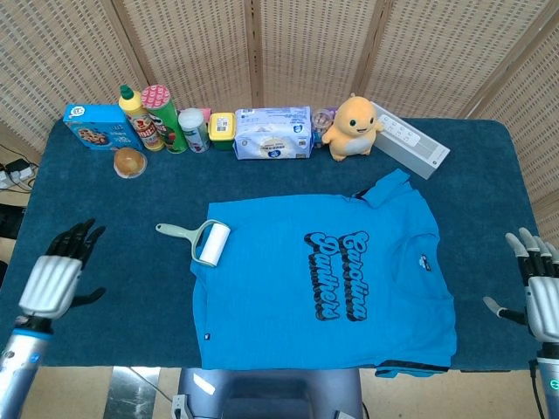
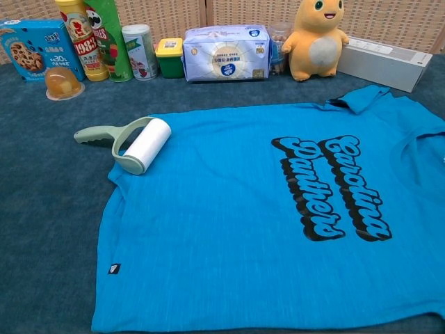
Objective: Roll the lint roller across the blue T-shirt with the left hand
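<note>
The blue T-shirt lies flat on the dark blue table, printed side up. The lint roller rests with its white roll on the shirt's hem corner and its pale green handle pointing left onto the cloth. My left hand hangs open near the table's front left edge, far from the roller and holding nothing. My right hand is open at the front right edge, off the shirt. Neither hand shows in the chest view.
Along the back stand a blue cookie box, a green-capped bottle, a chips tube, a small can, a yellow-lidded tub, a wipes pack, a yellow plush toy and a white box. A pudding cup sits in front.
</note>
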You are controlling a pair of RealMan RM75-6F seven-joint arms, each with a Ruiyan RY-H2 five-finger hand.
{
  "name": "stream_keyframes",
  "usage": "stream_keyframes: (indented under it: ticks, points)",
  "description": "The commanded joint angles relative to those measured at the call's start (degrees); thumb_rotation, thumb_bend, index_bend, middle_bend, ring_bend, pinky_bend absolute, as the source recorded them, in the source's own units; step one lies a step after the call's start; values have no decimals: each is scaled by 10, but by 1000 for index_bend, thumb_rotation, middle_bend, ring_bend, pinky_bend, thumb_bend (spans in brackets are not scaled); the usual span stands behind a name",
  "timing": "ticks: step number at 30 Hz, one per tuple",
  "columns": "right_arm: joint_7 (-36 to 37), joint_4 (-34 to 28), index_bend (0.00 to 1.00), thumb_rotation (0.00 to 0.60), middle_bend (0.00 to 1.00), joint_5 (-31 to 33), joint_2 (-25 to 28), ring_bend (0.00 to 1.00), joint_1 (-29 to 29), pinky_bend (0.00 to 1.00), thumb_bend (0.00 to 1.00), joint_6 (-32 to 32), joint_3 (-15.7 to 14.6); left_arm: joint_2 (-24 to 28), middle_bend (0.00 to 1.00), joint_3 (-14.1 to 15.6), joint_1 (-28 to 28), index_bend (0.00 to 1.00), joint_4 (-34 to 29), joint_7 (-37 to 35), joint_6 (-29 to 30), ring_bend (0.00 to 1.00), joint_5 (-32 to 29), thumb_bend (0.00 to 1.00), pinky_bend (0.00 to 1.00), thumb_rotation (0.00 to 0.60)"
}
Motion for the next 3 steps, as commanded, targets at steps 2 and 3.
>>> stream_keyframes:
  ticks: [2,3]
  points:
    - [-7,5,34,600,0,4,-4,0,-1,0,0,4,4,17,0,21,52,0,-19,-20,40,0,23,144,104,600]
    - [-9,6,34,600,0,5,-4,0,-1,0,0,4,4,20,0,22,56,0,-22,-18,42,0,25,144,104,600]
